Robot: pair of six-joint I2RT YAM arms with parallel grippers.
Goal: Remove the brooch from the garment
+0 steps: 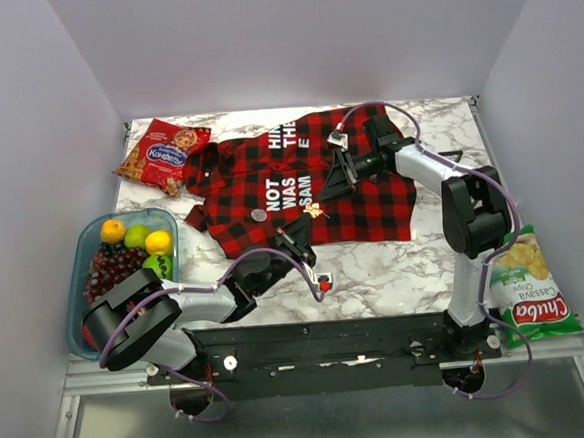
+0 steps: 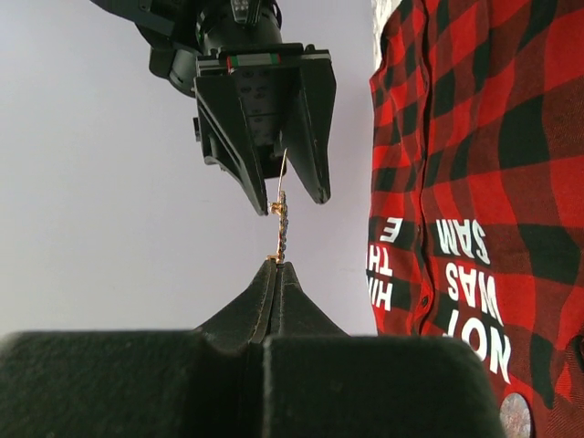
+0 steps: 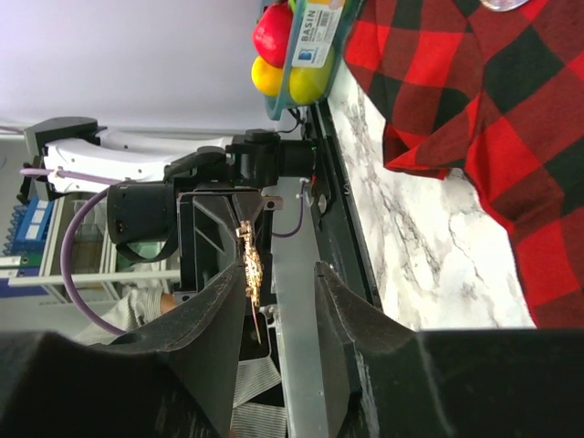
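Top view: the brooch (image 1: 314,210) looks to be off the shirt (image 1: 371,208), held up between the two claws. A round silver disc (image 1: 259,214) sits on the cloth by the white letters (image 1: 273,195).

Left wrist view: the left claw (image 2: 276,266) is pinched tight on the brooch's lower end, and the right claw (image 2: 290,205) is partly open around the top.

Right wrist view: the gold piece sits off-centre in that gap, needle pointing toward the palm.

Imo the right one should centre up and close on the body, not the needle. The left lets go only after.
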